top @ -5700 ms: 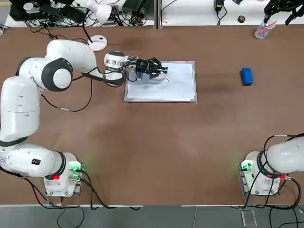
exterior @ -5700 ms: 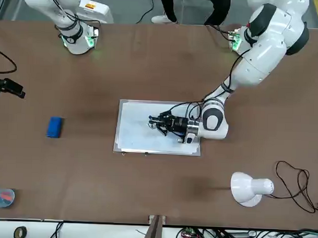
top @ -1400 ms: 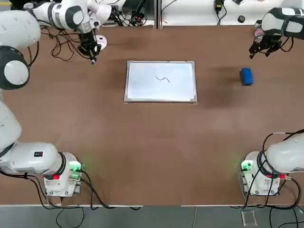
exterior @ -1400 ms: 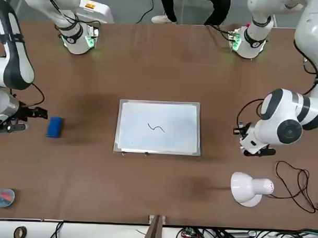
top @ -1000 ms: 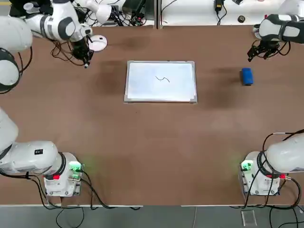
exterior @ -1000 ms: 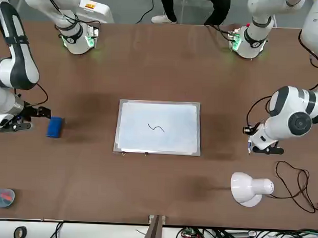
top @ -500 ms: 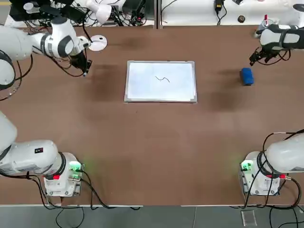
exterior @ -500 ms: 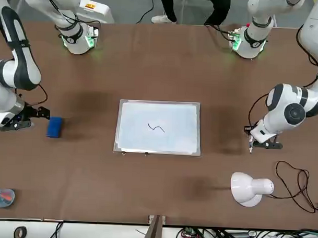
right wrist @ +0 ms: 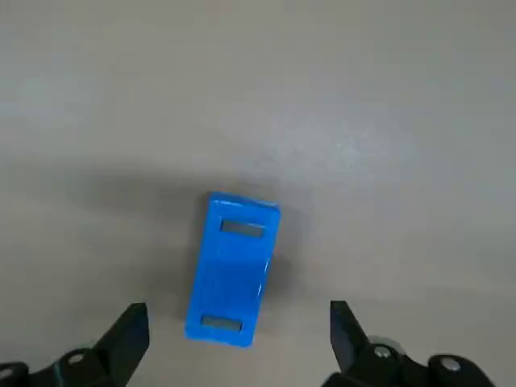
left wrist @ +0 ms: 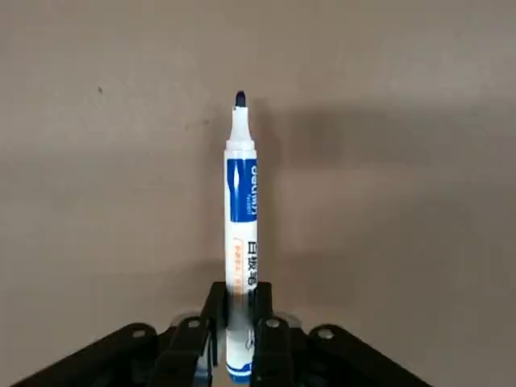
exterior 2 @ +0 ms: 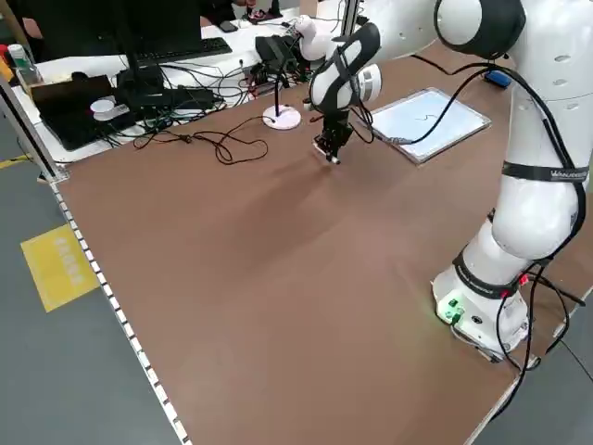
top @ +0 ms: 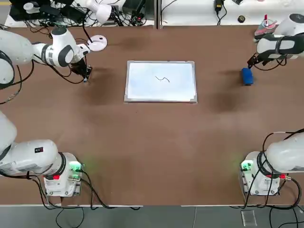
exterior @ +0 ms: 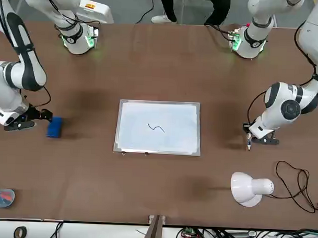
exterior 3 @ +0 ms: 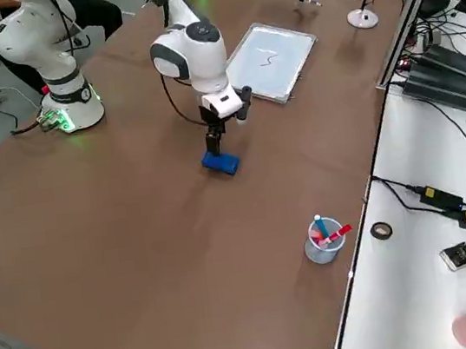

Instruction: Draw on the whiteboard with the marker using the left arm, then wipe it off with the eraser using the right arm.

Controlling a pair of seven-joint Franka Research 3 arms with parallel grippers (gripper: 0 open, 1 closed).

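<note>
Now the whiteboard [top: 160, 81] is lying mid-table, squiggle showing; you are centring the right gripper [right wrist: 239, 343], jaws wide apart, over the eraser [right wrist: 233, 270], squaring before lowering; the left gripper [left wrist: 240, 318] is gripping the marker [left wrist: 241, 234] well aside

On my worktop [top: 156, 142], I count: whiteboard [top: 152, 88], one; drawn squiggle [exterior: 156, 128], one; eraser [right wrist: 234, 270], one; cup [exterior 3: 322, 253], one, with several pens whose exact number I cannot tell; lamp [exterior: 245, 190], one. Marker [left wrist: 241, 185] outside the cup, one. Robot arms [exterior: 289, 105], two; left tool [left wrist: 240, 310], one; right tool [right wrist: 239, 326], one.
</note>
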